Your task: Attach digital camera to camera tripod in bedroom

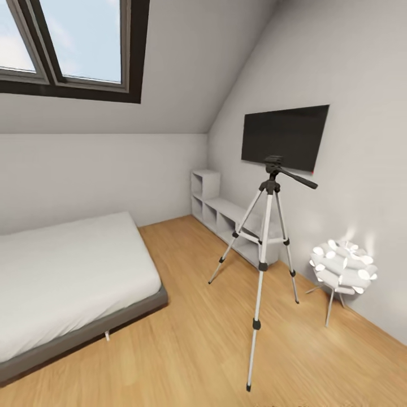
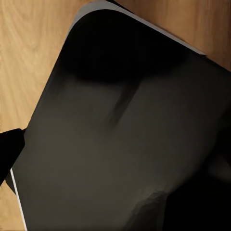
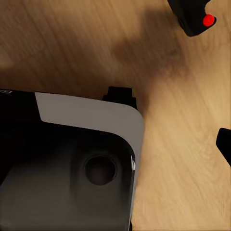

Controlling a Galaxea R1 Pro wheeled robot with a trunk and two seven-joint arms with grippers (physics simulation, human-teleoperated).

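The camera tripod stands on the light wood plank floor of the bedroom, its three silver metal legs splayed from a black head with one long pan handle, just in front of a flat black wall TV. Beside it sits a white lamp of clustered rounded shades on thin legs; behind it, a low white cube shelf. A grey bed with a smooth pale mattress lies at left under one dark-framed skylight. In the right wrist view, the digital camera, black with one red dot, shows at the edge, and whether the right gripper holds it cannot be told. The left wrist view shows the robot's dark rounded base over wood; the left gripper's state cannot be told.
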